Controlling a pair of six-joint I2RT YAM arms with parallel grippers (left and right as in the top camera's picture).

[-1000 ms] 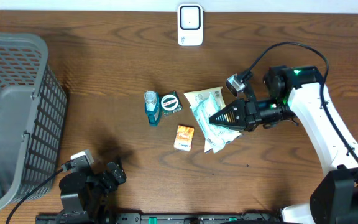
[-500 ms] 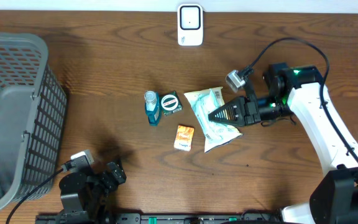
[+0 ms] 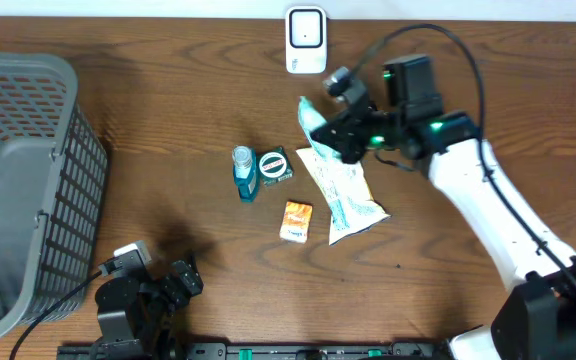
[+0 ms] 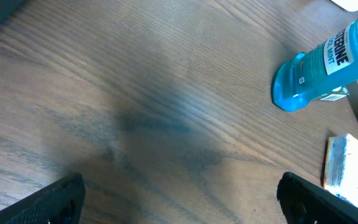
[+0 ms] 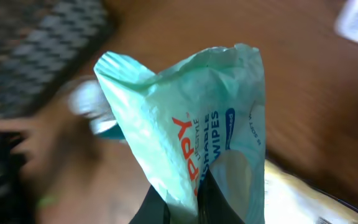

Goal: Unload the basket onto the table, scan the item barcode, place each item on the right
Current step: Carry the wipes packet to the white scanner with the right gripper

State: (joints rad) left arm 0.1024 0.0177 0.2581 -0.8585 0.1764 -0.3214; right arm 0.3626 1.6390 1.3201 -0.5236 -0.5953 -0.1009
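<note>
My right gripper point(image 3: 333, 132) is shut on a pale green wipes pack point(image 3: 309, 113), held off the table just below the white scanner point(image 3: 306, 40) at the back edge. In the right wrist view the pack point(image 5: 191, 124) stands up from between my fingers point(image 5: 182, 202), with its orange and blue print towards the camera. No barcode shows on it. My left gripper point(image 3: 153, 290) rests at the near left, open and with nothing in it point(image 4: 185, 202), over bare wood.
A second wipes pack point(image 3: 346, 195) lies on the table under the right arm. Left of it are a blue mouthwash bottle point(image 3: 245, 172), a green box point(image 3: 274, 163) and an orange packet point(image 3: 295, 220). A grey basket point(image 3: 18, 190) fills the left side.
The right arm has lifted one wipes pack off the pile and swung it up and left towards the scanner. The left arm has not moved.
</note>
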